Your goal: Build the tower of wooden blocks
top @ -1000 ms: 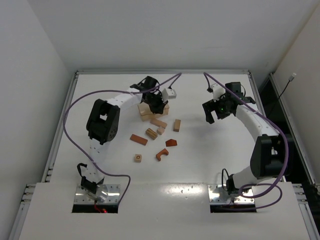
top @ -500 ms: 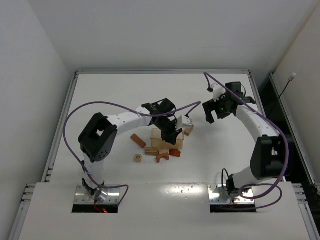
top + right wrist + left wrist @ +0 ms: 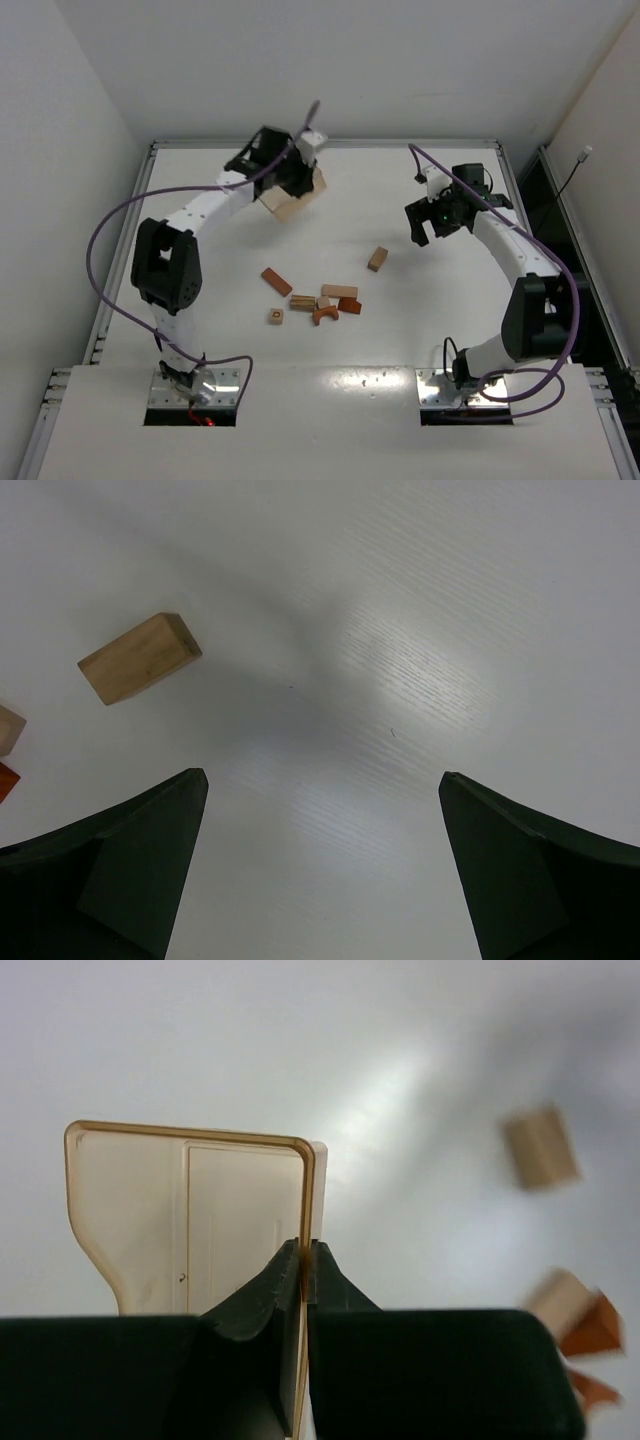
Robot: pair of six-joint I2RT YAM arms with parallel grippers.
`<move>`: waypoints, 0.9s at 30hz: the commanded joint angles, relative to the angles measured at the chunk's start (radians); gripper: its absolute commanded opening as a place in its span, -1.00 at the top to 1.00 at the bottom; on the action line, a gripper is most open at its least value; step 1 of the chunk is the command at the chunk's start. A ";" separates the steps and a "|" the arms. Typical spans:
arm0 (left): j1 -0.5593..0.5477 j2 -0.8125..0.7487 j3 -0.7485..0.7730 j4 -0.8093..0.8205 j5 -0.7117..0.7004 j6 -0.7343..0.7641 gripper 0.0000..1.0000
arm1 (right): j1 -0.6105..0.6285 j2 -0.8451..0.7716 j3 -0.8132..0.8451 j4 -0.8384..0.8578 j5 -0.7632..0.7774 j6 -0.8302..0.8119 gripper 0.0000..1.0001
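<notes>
Wooden blocks [image 3: 322,302] lie loose on the white bench [image 3: 450,330], and none is stacked on another as far as I can see, so no tower stands. Most sit in a small huddle towards the near middle: a reddish-brown bar [image 3: 277,280] on the left of it, a pale bar [image 3: 339,292] on the right, a reddish arch [image 3: 324,315] at the near side, and a small cube [image 3: 276,316] just apart to the left. A lone pale block [image 3: 377,259] lies by itself, off to the right and a bit farther back.

Over at the far left, the left end effector [image 3: 290,175] holds a pale wooden box [image 3: 290,202] up, tilted, well away from the huddle. From the wrist view, the left end effector [image 3: 303,1260] is pinched tight on one thin wall of the wooden box [image 3: 200,1210], a finger on each side. Blurred blocks show beyond it on the right.

The right end effector [image 3: 432,222] hangs over the bare right half of the bench, near nothing but the lone block. In its own view the right end effector [image 3: 322,780] has its fingers spread wide with nothing between them, and the lone pale block [image 3: 140,658] lies ahead and to the left, clear of both fingers.
</notes>
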 commanded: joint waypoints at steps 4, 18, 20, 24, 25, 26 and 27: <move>0.170 0.029 0.280 0.016 -0.488 -0.217 1.00 | 0.003 -0.015 0.025 0.039 -0.025 0.005 -0.95; 0.559 0.198 0.263 -0.096 -0.385 -0.410 1.00 | 0.003 -0.006 0.016 0.039 -0.025 0.014 -0.95; 0.584 0.248 0.298 -0.113 -0.385 -0.390 1.00 | 0.003 0.005 0.016 0.039 -0.025 0.014 -0.95; 0.631 0.351 0.413 -0.183 -0.396 -0.354 1.00 | 0.003 0.005 0.016 0.039 -0.025 0.014 -0.95; 0.641 0.368 0.451 -0.192 -0.405 -0.353 1.00 | 0.003 0.005 0.016 0.039 -0.025 0.014 -0.95; 0.656 0.385 0.462 -0.193 -0.405 -0.343 1.00 | 0.003 0.005 0.016 0.039 -0.025 0.014 -0.95; 0.667 0.405 0.462 -0.193 -0.405 -0.334 1.00 | 0.003 0.005 0.016 0.039 -0.025 0.014 -0.95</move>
